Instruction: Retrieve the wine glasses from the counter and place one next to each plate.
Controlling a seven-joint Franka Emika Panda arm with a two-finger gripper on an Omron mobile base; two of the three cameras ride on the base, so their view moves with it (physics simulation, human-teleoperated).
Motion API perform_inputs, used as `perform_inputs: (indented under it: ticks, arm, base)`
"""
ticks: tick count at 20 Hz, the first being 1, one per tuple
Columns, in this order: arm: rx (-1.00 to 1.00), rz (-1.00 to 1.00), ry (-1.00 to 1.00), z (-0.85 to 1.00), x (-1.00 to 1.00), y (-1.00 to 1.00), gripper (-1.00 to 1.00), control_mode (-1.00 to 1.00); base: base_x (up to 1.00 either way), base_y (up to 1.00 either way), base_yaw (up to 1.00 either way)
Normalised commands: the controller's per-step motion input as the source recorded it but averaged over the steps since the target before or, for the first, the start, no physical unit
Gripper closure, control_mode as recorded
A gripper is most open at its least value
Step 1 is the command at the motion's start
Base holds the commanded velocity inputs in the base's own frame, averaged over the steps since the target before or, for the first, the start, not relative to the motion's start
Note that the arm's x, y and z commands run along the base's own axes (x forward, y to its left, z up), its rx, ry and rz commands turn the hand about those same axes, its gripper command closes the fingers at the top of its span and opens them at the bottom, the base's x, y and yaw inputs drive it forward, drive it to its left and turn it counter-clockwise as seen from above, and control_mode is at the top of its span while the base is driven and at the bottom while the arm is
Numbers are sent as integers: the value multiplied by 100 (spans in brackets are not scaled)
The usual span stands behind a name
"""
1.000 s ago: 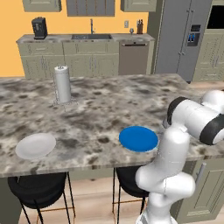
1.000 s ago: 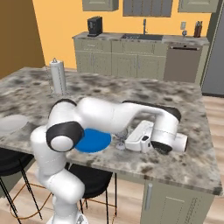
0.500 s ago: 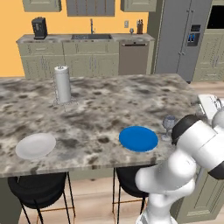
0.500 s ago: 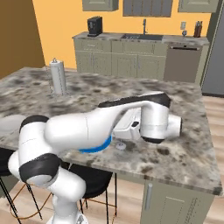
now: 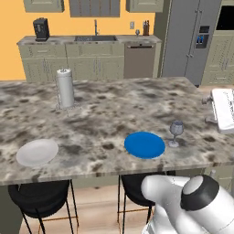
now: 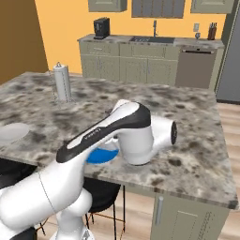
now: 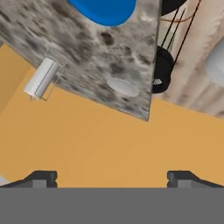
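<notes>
While the fingers gape wide, a grey-blue stemmed wine glass stands upright — beside the blue plate.

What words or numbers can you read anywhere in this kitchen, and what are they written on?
"FRANKA", on the robot's arm: no other word, label, brand, number or sign can be read in these pictures.
Fridge panel: dark, with small blue marks, too small to read as text.
Coffee machine, paper-towel roll, blue plate, white plate and wine glass: plain, no writing.
</notes>
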Motion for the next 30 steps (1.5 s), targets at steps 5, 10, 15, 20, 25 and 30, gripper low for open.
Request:
perform_inputs:
  ticks: [5, 10, 15, 20, 25, 30]
  arm:
    - [2, -1, -25, 63, -46, 28, -100, -100]
    - [5, 0, -32, 49, -53, 10, -100, -100]
    - [0, -5, -21, 9, -23, 26, -100, -100]
    - [0, -4, -1, 0, 10, 10, -100, -100]
    - [2, 0, -1, 0, -6, -4, -100, -100]
    - [0, 0, -4, 0, -16, 0, -100, 100]
  base:
    - [0, 0, 0]
    - [0, 0, 0]
    - [0, 0, 0]
    - [0, 0, 0]
    - [0, 0, 0]
    - [-11, -5, 0]
